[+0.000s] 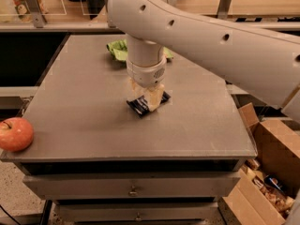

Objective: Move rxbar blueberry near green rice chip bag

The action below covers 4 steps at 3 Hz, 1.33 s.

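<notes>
The gripper [146, 96] rests on the flat navy rxbar blueberry [139, 106] mid-tabletop, grip unclear; the wrinkly green rice chip bag [117, 49] lies by the far edge.

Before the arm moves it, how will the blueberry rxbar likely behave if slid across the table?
The rxbar blueberry is small and flat, so it probably slides rather than rolls. It looks light, so it may pivot under the gripper, which sits right over it on the table.
</notes>
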Tool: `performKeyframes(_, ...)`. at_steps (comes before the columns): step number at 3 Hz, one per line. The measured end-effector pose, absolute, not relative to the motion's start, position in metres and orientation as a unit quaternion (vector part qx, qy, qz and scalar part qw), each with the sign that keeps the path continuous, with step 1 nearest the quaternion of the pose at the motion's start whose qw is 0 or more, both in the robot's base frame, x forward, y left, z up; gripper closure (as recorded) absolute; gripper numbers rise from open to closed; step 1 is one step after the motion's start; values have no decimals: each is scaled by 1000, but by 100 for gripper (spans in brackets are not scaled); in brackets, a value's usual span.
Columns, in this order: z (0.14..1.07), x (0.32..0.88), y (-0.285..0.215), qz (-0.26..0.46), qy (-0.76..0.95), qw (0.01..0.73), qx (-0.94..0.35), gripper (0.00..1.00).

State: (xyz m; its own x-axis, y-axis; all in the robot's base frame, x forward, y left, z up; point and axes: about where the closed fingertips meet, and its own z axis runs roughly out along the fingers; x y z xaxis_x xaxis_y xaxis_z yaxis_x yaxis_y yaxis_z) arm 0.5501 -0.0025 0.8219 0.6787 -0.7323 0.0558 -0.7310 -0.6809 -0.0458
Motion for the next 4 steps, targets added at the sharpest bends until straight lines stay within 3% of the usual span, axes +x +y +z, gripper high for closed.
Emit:
performKeyframes(2,835,559,-2,-53,407,33,-911,100)
performKeyframes(4,850,635,-30,-44,479,55,-875,100)
